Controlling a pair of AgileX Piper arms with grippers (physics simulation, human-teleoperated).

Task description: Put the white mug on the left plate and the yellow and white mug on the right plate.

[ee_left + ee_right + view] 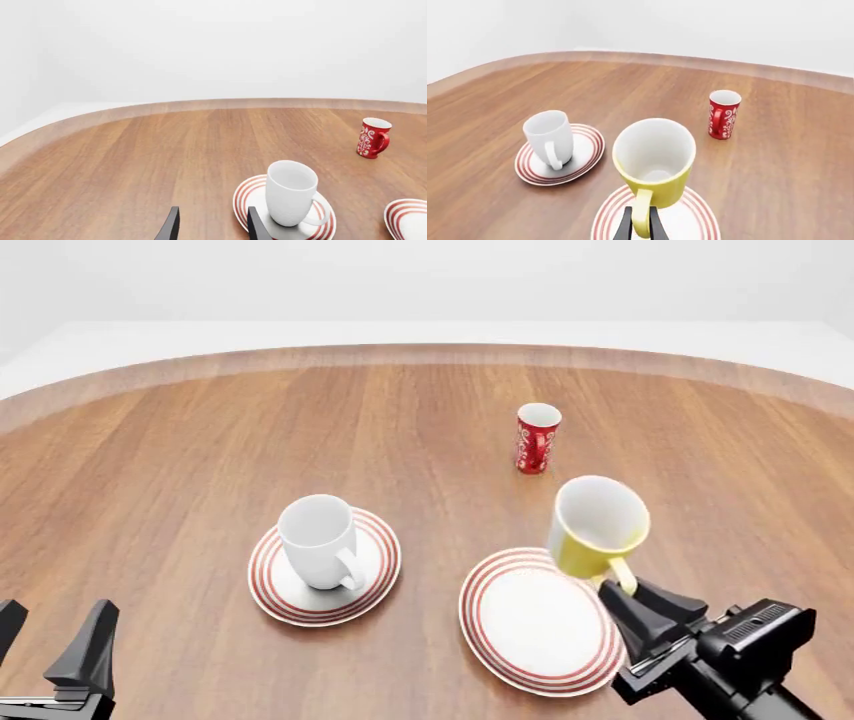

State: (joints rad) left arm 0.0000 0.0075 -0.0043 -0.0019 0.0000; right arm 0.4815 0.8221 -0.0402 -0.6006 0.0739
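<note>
On the left plate (274,597) the white mug (318,539) stands upright, handle toward the camera, so that half of the task looks done. Over the far edge of the right plate (534,640) the yellow mug (598,525) hangs in the air, tilted with its mouth toward the camera, pinched by its handle in the right gripper (625,592) — the wrist view shows the two fingers closed on the yellow loop. What is left, I judge, is to lower this mug onto the middle of the plate, set it level and let go. The left gripper (54,655) sits low at the near left corner, well apart from the white mug, its jaws spread and holding nothing. A red mug (537,438) stands upright farther back on the table (160,460), no part of the job. Several things are hard to settle: from the front I cannot tell how high the yellow mug's base is above the plate, since the base is turned away from every camera. The right fingers are mostly hidden behind the handle, and the right wrist view cuts off the near part of the plate. The left gripper is cut by the frame edge in both views that show it, so only the fingertips can be read
</note>
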